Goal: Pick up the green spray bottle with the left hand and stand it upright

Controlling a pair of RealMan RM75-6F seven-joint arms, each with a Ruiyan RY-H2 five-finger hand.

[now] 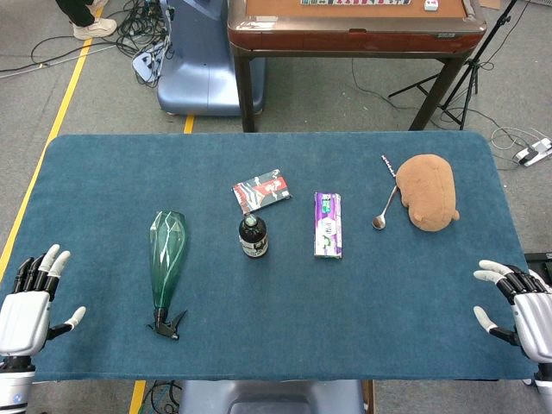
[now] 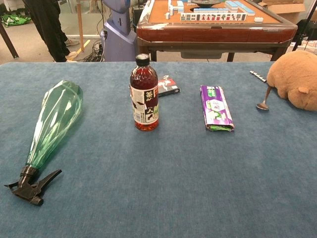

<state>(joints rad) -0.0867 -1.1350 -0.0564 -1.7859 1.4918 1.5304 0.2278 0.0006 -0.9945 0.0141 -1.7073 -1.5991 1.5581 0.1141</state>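
Observation:
The green spray bottle (image 1: 166,256) lies flat on the blue table (image 1: 285,336), its black trigger head (image 1: 166,323) toward the near edge and its wide base pointing away. The chest view shows the same bottle (image 2: 53,121) at the left, with the trigger (image 2: 32,186) resting on the cloth. My left hand (image 1: 30,302) hovers at the table's near-left corner, open and holding nothing, well left of the bottle. At the near-right corner my right hand (image 1: 522,306) is also open and holds nothing. Neither hand shows in the chest view.
A dark tea bottle (image 1: 253,236) stands upright right of the spray bottle. Beyond it lie a small card packet (image 1: 261,191), a purple packet (image 1: 328,224), a spoon (image 1: 384,211) and a brown plush toy (image 1: 429,191). A mahjong table (image 1: 354,26) stands behind.

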